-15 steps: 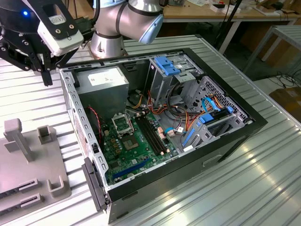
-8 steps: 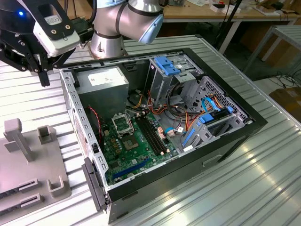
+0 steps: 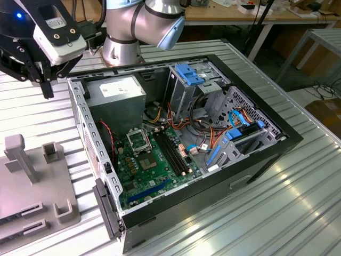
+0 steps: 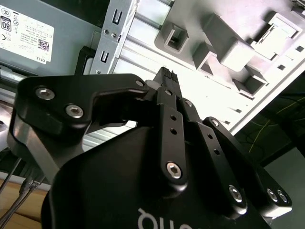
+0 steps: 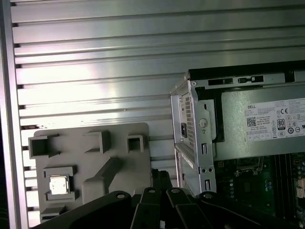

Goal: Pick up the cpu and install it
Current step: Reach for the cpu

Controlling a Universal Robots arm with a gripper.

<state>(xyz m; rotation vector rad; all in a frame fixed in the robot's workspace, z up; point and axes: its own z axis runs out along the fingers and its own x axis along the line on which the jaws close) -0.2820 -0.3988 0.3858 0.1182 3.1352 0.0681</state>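
- Overhead, the pincer (image 4: 165, 78) hangs closed, empty, above the ribbed metal surface (image 3: 298, 213).
- The cpu (image 5: 58, 185) lies in a grey tray (image 5: 90, 138) beside the computer case (image 3: 256, 162).
- Wooden bench (image 3: 240, 17) behind.

The table (image 3: 298, 213) is ribbed bare metal, glossy under the light; the tray (image 5: 90, 143) on it looks like matt grey plastic, and the cpu (image 5: 58, 185) shows a smooth silvery metal face. The pincer (image 4: 165, 78) is matt black with shiny screw heads (image 4: 174, 170), and the power supply (image 5: 233, 131) is dull grey sheet metal with a paper label (image 5: 274, 121).
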